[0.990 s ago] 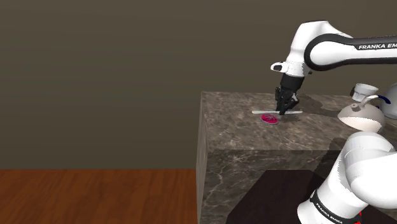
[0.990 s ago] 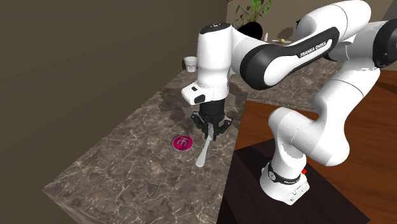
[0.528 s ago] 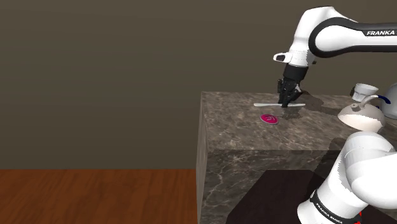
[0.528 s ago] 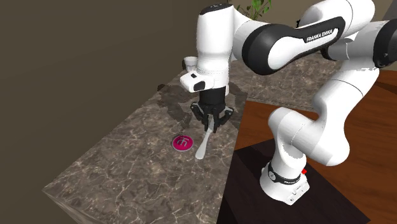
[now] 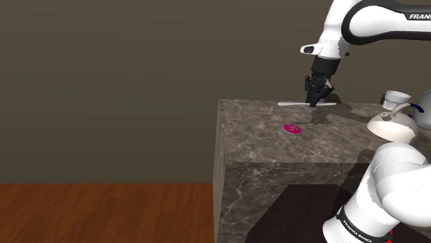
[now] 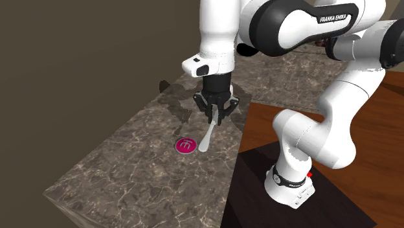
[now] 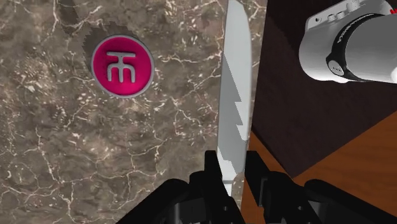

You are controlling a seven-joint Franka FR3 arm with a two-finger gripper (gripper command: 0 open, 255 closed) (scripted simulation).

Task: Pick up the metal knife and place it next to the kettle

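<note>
The arm (image 6: 304,22) reads "FRANKA EMIKA"; the pink disc (image 7: 121,66) bears an emblem.

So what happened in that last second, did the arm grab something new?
The gripper, already shut on the knife a second ago, has risen and lifted it clear of the marbled counter. It has drifted toward the shoulder view's right, where the kettle stands. Nothing was newly grasped or let go. The pink disc and the kettle stayed put.

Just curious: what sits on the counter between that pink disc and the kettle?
Nothing: bare marbled counter between pink disc and kettle, in the shoulder view.
</note>
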